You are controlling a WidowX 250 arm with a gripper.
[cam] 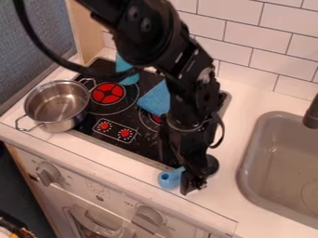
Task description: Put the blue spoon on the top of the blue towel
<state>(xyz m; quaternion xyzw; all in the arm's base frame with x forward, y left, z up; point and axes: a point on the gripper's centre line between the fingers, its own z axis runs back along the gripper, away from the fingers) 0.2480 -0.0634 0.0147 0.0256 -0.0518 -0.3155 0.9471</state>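
Note:
The black gripper [194, 180] hangs low over the counter's front strip, just in front of the stove's front right corner. Immediately to its left is the blue spoon [169, 179], its round end showing and the rest running behind the gripper. Whether the two touch I cannot tell. Farther back, the blue towel [155, 99] lies on the black stovetop partly over the right burner, its right part hidden behind the arm.
A metal pot [57, 105] stands on the stove's left side. Behind the towel is a teal-blue object [128, 69], partly covered by the arm. The grey sink [279, 162] is at the right, and a tiled wall [251, 44] runs along the back.

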